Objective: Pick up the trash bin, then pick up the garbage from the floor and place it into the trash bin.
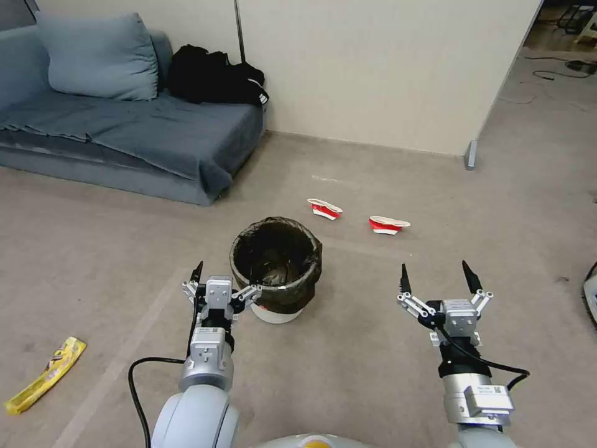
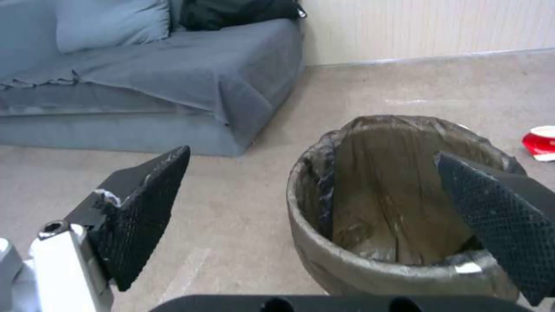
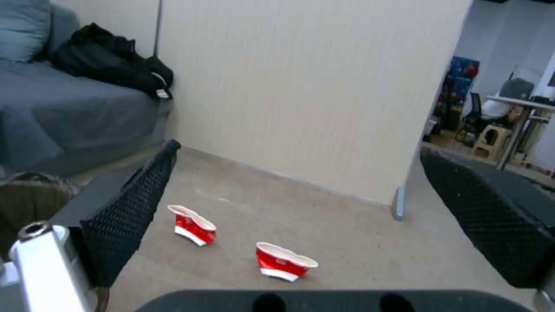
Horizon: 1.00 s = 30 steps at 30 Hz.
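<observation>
Up front in the head view, the trash bin [image 1: 277, 269] stands upright on the floor [image 1: 373, 348], a white tub with a dark bag folded over its rim. The left claw [image 1: 227, 281] hangs at the bin's near left side with its fingers spread wide: one fingertip reaches the bagged rim, the other stands out over bare floor. The right claw [image 1: 438, 277] is held well to the right of the bin, released too, gripping nothing. Two crushed red-and-white cups [image 1: 324, 208] [image 1: 387, 224] lie beyond the bin toward the wall [image 1: 373, 68], apart from each other. A yellow wrapper [image 1: 45, 374] lies far off on the left of the floor; it bears print too small to read. Small labels on the arms cannot be read either. A blue sofa [image 1: 124, 124] with a cushion [image 1: 99, 56] and a black bag [image 1: 214, 78] stands at the back left.

From the left wrist, the bin [image 2: 347, 268] shows from close above, so its brown liner and hollow inside can be seen. One pad [image 2: 497, 225] stands over the bin's rim on the inner side, the other pad [image 2: 145, 212] well outside over the floor. The edge of a red cup [image 2: 540, 143] peeks in past the bin.

From the right wrist, both cups [image 3: 192, 225] [image 3: 284, 261] lie on the floor between the spread pads [image 3: 130, 221], far ahead of them. A sliver of the bin [image 3: 29, 203] sits at one side, and an opening past the wall gives onto a room with chairs [image 3: 485, 143].
</observation>
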### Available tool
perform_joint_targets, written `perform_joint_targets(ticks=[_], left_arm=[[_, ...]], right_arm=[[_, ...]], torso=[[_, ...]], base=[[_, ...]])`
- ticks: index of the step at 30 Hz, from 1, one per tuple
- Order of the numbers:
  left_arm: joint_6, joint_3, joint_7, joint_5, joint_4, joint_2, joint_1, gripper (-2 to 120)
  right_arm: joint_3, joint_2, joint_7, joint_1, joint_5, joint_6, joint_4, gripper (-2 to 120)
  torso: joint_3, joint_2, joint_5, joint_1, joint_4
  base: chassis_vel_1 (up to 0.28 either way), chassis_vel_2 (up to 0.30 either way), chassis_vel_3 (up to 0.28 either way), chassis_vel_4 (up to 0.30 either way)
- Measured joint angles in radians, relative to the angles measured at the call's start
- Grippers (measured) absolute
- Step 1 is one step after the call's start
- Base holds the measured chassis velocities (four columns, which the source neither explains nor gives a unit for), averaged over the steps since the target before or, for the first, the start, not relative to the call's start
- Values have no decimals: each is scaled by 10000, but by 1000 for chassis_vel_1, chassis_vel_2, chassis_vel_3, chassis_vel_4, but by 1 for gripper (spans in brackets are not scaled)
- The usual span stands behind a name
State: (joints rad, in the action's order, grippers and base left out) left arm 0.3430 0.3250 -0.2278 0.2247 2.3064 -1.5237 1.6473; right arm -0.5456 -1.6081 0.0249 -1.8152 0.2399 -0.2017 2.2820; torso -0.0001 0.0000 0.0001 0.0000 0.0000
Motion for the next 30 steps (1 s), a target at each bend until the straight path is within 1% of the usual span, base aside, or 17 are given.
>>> perform_joint_targets(ticks=[9, 11, 12, 13, 15, 16, 19, 20, 22, 23, 25, 26, 27, 30], left_arm=[[48, -10, -11, -136, -8, 24, -61, 100], [301, -15, -110, -555, 4, 68, -166, 100], [301, -15, -110, -555, 4, 68, -166, 100], [501, -26, -164, -837, 40, 95, -245, 100], [1120, -20, -365, -1781, 175, 171, -533, 100], [1120, -20, -365, -1781, 175, 171, -533, 100], [1567, 106, -496, -2747, 255, 344, -907, 100], [1567, 106, -496, -2747, 255, 344, -907, 100], [1955, 375, -697, -4348, 191, 704, -1532, 100], [1955, 375, -697, -4348, 191, 704, -1532, 100], [2177, 431, -905, -5127, -53, 918, -1984, 100], [2234, 437, -1065, -5579, -413, 1067, -2452, 100], [2234, 437, -1065, -5579, -413, 1067, -2452, 100], [2293, 382, -1443, -6177, -1030, 1159, -3319, 100]], right_arm=[[-18, 0, -34, 35, 41, -278, -23, 100], [-19, 0, -36, 38, 44, -293, -25, 100], [-19, 0, -36, 38, 44, -293, -25, 100], [-20, 0, -36, 38, 55, -302, -26, 100], [-45, 0, 3, 43, 286, -408, -30, 100], [-45, 0, 3, 43, 286, -408, -30, 100], [-58, 0, 44, 46, 406, -458, -34, 100], [-58, 0, 44, 46, 406, -458, -34, 100], [-57, 0, 50, 221, 587, -445, -150, 100], [-57, 0, 50, 221, 587, -445, -150, 100], [-35, 1, 48, 471, 712, -374, -210, 100], [0, 0, 29, 541, 768, -326, -244, 100], [0, 0, 29, 541, 768, -326, -244, 100], [29, 1, -20, 581, 870, -325, -316, 100]], torso=[[0, 0, -1, 0, 0], [0, 0, -1, 0, 0], [0, 0, -1, 0, 0], [0, 0, -1, 0, 0], [0, 0, -1, 0, -1], [0, 0, -1, 0, -1], [0, 0, -1, 0, 0], [0, 0, -1, 0, 0], [0, 0, -1, 0, -1], [0, 0, -1, 0, -1], [0, 0, 0, 0, 5], [1, 0, -2, 0, 2], [1, 0, -2, 0, 2], [1, 0, -3, 1, -1]], base=[[0, 0, 0, 0], [0, 0, 0, 0], [0, 0, 0, 0], [0, 0, 0, 0], [0, 0, 0, 0], [0, 0, 0, 0], [0, 0, 0, 0], [0, 0, 0, 0], [0, 0, 0, 0], [0, 0, 0, 0], [0, 0, 0, 0], [0, 0, 0, 0], [0, 0, 0, 0], [0, 0, 0, 0]])
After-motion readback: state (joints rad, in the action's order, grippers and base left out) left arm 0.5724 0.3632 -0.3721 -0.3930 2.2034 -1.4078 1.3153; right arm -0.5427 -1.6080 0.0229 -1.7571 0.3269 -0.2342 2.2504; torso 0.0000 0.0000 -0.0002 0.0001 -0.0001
